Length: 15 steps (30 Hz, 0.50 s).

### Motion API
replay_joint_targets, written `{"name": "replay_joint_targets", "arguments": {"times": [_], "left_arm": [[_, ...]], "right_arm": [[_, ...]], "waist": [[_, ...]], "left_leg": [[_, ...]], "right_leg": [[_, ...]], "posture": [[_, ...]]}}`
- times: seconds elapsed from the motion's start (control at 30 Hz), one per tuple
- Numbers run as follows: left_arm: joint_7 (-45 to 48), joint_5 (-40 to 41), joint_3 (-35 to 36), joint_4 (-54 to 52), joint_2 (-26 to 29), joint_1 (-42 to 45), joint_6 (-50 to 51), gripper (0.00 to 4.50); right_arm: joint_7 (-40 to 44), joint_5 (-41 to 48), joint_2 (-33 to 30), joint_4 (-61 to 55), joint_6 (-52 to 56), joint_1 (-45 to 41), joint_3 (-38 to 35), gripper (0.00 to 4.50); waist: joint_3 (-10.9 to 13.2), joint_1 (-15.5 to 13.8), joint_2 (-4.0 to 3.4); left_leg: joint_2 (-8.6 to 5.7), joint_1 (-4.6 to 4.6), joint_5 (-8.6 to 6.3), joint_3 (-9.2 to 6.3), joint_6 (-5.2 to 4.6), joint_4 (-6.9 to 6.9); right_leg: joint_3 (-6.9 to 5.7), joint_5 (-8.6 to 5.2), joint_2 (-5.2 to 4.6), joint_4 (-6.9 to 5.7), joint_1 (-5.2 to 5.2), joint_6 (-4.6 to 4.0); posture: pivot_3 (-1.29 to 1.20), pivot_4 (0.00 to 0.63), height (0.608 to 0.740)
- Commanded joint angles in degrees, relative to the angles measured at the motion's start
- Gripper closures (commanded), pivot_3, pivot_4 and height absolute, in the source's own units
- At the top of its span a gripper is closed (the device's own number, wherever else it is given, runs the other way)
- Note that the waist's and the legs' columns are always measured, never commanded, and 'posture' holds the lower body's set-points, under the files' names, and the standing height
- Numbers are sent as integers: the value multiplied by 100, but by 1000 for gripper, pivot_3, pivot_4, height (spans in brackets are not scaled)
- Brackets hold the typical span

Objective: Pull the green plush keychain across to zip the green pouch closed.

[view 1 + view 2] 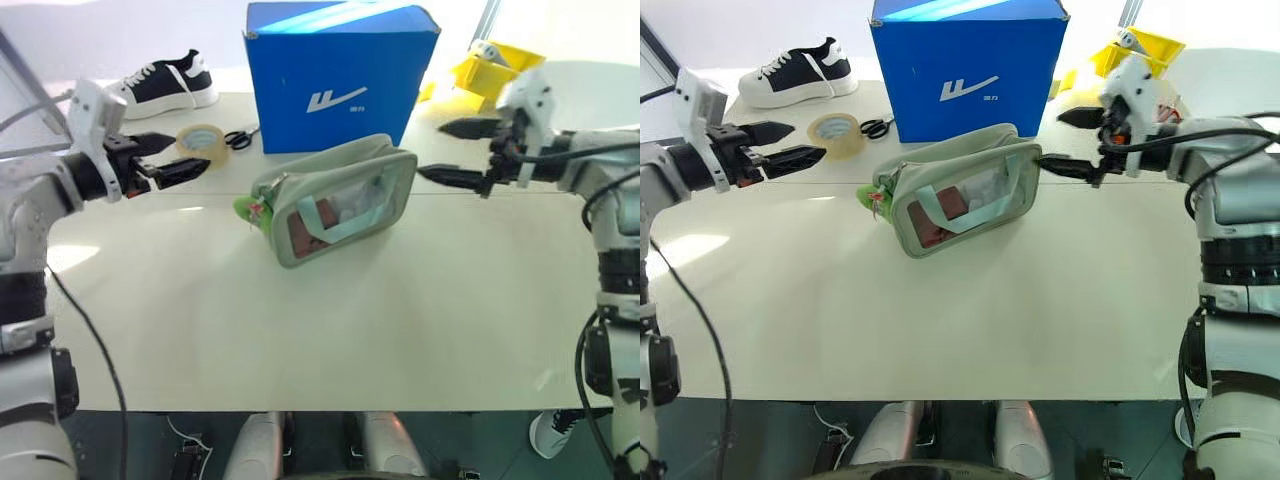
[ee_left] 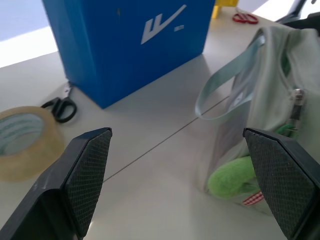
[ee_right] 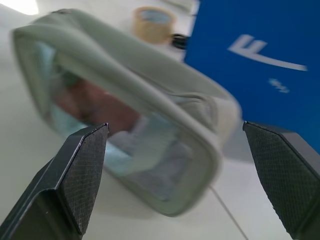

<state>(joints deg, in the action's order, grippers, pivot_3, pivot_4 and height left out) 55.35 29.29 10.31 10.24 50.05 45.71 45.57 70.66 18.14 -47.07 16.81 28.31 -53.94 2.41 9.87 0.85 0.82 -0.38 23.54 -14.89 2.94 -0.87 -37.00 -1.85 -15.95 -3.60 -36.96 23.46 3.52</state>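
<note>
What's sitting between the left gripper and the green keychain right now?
Nothing: bare table runs from the open left gripper to the keychain at the pouch's end. The tape roll lies just behind that line, as the left eye view shows.

Bare table (image 1: 300, 340) is lying open along the near edge and both side edges – the blue box (image 1: 335, 70) is crowding the green pouch (image 1: 335, 200) from the far edge, tape roll (image 1: 201, 139) and scissors (image 1: 239, 138) sitting far-left
</note>
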Motion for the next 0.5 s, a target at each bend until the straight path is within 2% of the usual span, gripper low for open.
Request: {"name": "replay_joint_targets", "arguments": {"times": [0.03, 0.5], "left_arm": [[181, -47, 120, 222, 267, 262, -188, 21], [203, 115, -30, -469, 178, 258, 7, 21]], "right_arm": [[213, -120, -75, 266, -291, -276, -9, 0], [352, -245, 46, 735, -779, -469, -28, 0]], "waist": [[1, -5, 2], [2, 12, -1]], "left_leg": [[0, 1, 0, 0, 0, -1], [-1, 2, 0, 0, 9, 1]], "right_leg": [[0, 0, -1, 0, 2, 0], [1, 0, -7, -6, 9, -2]], "posture": [[0, 150, 740], [0, 150, 740]]}}
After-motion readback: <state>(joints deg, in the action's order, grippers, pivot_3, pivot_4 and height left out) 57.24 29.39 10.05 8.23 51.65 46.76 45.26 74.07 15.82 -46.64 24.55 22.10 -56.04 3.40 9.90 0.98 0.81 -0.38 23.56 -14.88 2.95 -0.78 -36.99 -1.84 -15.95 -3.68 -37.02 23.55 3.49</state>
